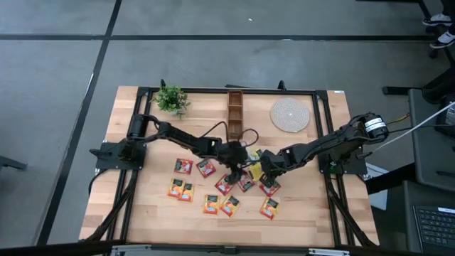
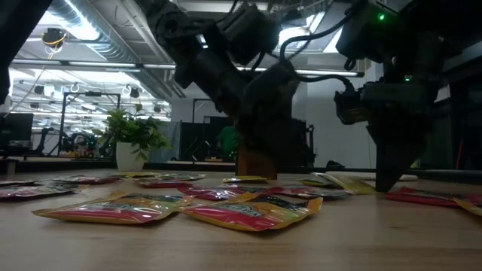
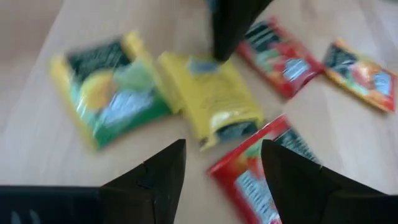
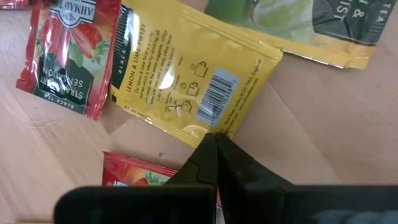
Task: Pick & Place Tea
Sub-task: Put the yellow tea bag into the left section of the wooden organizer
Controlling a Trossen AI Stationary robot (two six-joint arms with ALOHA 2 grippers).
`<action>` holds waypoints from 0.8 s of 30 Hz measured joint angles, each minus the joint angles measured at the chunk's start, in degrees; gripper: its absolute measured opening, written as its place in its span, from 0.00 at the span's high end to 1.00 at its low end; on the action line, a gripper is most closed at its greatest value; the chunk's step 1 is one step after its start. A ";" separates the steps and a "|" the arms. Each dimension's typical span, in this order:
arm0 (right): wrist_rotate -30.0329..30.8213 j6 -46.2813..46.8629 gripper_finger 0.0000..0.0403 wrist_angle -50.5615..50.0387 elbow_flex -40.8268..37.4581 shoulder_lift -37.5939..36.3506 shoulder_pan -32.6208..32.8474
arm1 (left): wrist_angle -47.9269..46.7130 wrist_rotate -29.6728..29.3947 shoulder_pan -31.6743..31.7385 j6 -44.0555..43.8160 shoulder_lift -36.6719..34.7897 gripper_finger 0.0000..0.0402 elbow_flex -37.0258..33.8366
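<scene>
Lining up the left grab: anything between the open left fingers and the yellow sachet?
A red sachet, in the left wrist view, between left gripper and yellow sachet.

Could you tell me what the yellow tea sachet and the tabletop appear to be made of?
Yellow tea sachet: probably thin printed foil or plastic film; it shines, creases, and has a crimped edge. Tabletop: pale wood, or possibly a wood-look laminate, matte, showing lengthwise grain and plank seams.
</scene>
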 joint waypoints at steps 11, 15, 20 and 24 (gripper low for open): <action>0.73 -0.09 1.00 0.79 -0.17 0.04 0.04 | 2.64 9.76 5.11 -8.03 0.00 0.49 0.00; 0.85 -0.02 1.00 0.83 -0.17 0.06 0.04 | 3.00 10.59 4.02 -9.55 0.19 0.49 0.00; 0.96 0.04 1.00 0.87 -0.17 0.06 0.04 | 4.68 10.70 2.73 -11.79 1.44 0.50 0.02; 1.12 0.07 1.00 1.16 -0.19 0.08 0.03 | 6.50 10.46 2.53 -13.72 2.39 0.49 0.07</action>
